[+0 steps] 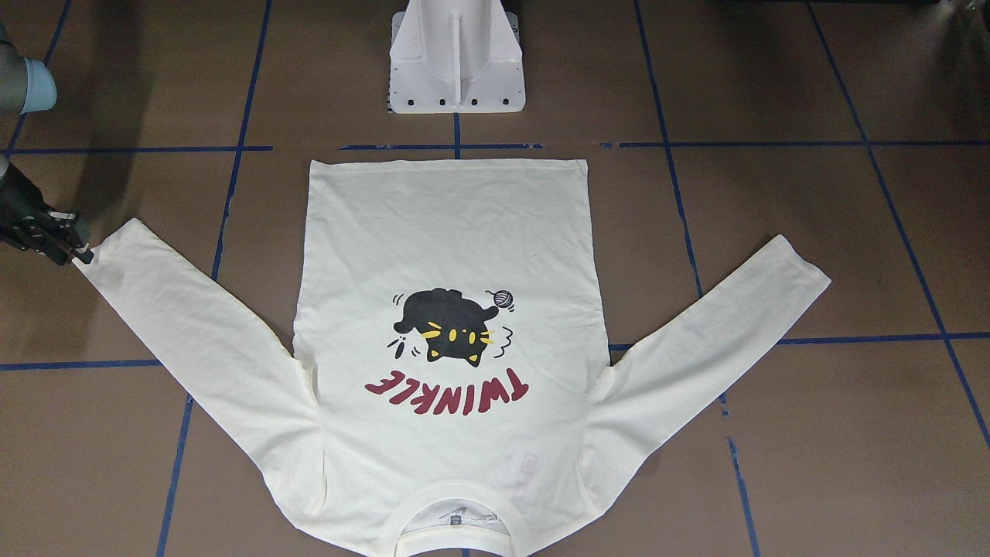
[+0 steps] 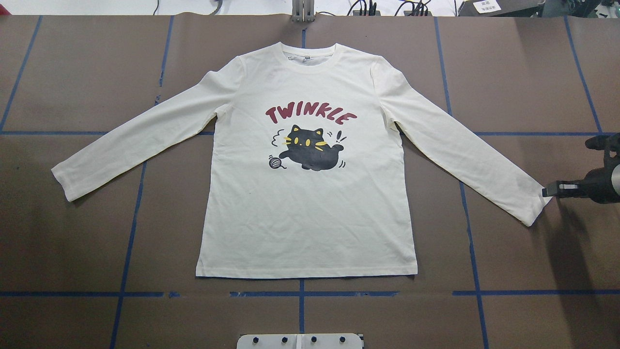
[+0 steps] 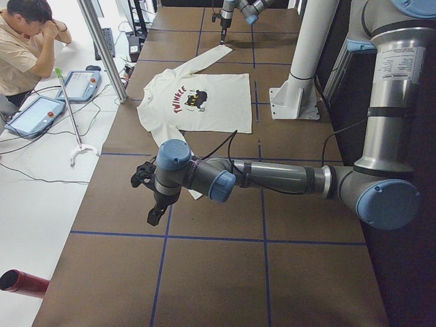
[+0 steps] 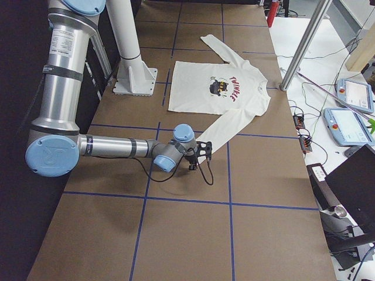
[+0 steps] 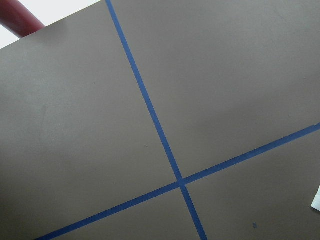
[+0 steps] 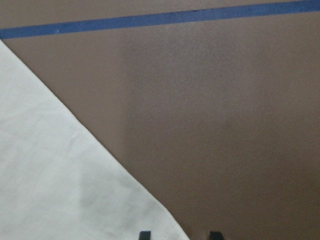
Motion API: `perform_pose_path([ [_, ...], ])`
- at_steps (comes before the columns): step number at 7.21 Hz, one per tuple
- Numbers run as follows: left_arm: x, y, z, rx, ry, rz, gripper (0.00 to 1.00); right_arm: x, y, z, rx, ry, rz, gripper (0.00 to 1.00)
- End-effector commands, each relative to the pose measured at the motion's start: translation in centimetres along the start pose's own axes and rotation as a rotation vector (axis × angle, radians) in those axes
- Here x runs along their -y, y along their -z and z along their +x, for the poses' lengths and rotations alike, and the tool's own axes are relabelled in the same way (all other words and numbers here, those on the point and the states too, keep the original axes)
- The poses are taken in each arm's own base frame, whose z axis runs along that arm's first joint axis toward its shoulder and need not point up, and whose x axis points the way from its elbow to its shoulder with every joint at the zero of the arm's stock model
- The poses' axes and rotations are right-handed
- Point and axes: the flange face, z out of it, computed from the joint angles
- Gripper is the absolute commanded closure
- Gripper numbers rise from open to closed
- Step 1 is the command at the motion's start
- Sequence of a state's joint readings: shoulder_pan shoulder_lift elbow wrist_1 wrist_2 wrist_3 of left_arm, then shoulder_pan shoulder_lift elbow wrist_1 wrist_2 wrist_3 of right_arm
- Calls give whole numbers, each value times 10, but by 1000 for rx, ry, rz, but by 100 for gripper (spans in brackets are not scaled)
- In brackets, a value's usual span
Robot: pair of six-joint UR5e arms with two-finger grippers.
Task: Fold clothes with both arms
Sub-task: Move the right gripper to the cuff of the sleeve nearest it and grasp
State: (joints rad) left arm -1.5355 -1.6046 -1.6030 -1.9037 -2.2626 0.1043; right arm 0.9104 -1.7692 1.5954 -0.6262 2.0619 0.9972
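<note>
The clothes are one cream long-sleeved T-shirt [image 2: 310, 194] lying flat and print-up, sleeves spread out to both sides; it also shows as the shirt [image 1: 448, 255]. My right gripper [image 2: 549, 190] sits low at the cuff of the sleeve on its side, also seen as the gripper [image 1: 81, 252]. In the right wrist view its fingertips [image 6: 145, 235] stand apart, open, with the cuff's edge [image 6: 75, 190] reaching between them. My left gripper [image 3: 154, 212] hovers over bare table just beyond the other cuff; I cannot tell whether it is open or shut. A white cloth corner [image 5: 316, 197] shows at the left wrist view's edge.
The white pedestal base [image 1: 456, 58] stands behind the shirt's hem. Blue tape lines [image 5: 165, 150] cross the brown table. A red cylinder [image 3: 24, 281] lies off the table's left end. A seated person [image 3: 24, 48] and two pendants [image 3: 82, 85] are beside the table.
</note>
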Motion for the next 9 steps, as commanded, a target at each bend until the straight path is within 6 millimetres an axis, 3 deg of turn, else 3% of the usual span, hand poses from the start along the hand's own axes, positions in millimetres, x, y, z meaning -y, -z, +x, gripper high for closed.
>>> perform_pose_path([
  [1, 0, 0, 0, 0, 0, 0, 0, 1, 1, -2, 6, -12, 4, 85],
  [2, 0, 1, 0, 0, -2, 1, 0, 1, 0, -2, 5, -12, 5, 100],
  [4, 0, 0, 0, -2, -2, 0, 0, 4, 4, -9, 17, -5, 13, 100],
  [6, 0, 1, 0, -1, 0, 1, 0, 17, 31, -35, 27, -17, 18, 100],
  [7, 0, 0, 0, -2, -1, -1, 0, 27, 56, -68, 1, -39, 7, 100],
  [8, 0, 0, -1, 1, 1, 0, 0, 53, 83, -115, -12, -59, 14, 100],
  [9, 0, -1, -1, 0, 0, -2, 0, 85, 107, -177, -20, -69, 15, 100],
])
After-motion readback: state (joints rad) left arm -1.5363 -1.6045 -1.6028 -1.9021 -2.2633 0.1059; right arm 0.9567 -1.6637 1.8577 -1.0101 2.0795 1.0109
